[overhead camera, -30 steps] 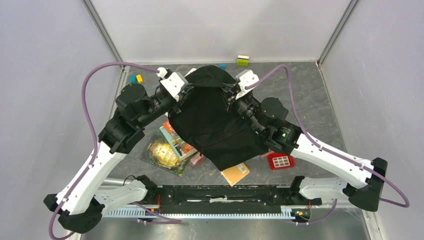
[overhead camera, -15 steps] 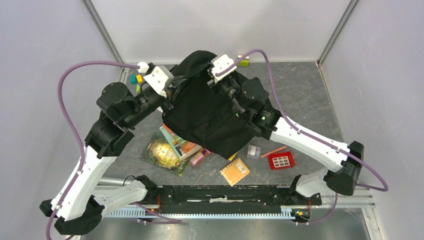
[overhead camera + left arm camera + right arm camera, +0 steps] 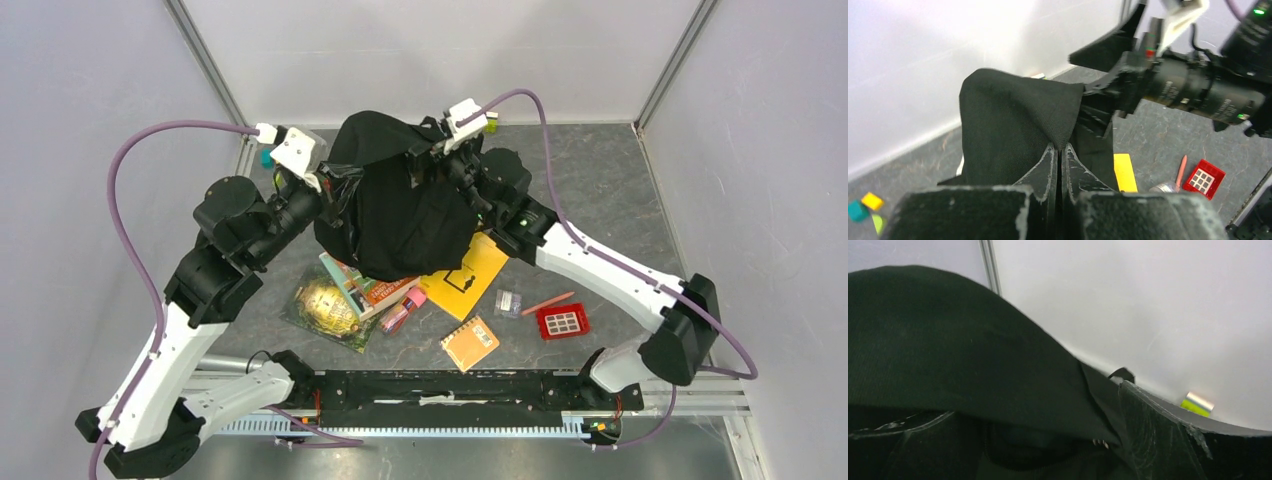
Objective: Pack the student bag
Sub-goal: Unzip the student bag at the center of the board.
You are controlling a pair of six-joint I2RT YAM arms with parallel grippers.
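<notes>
Student bag (image 3: 395, 215) is hanging bunched over the surface (image 3: 620, 200). Left gripper (image 3: 1058, 147) is pinching fabric at the bag's upper left, fingers nearly closed. Right gripper (image 3: 425, 160) is open at the bag's upper right; yellow folder (image 3: 470, 275) is lying partly beneath the bag.

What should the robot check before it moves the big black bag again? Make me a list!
1. Left fingers pinching the black fabric backpack: ok, they are shut on a fold of cloth.
2. Right fingers gripping: not ok, they are wide apart.
3. Backpack lifted: ok, the left arm holds its top up.
4. Backpack's bottom free of the colourful books: cannot tell, it hangs over them.
5. Backpack's mouth open: cannot tell, no opening shows.
6. Things packed: not ok, the yellow flat folder and orange spiral notebook lie outside.
</notes>
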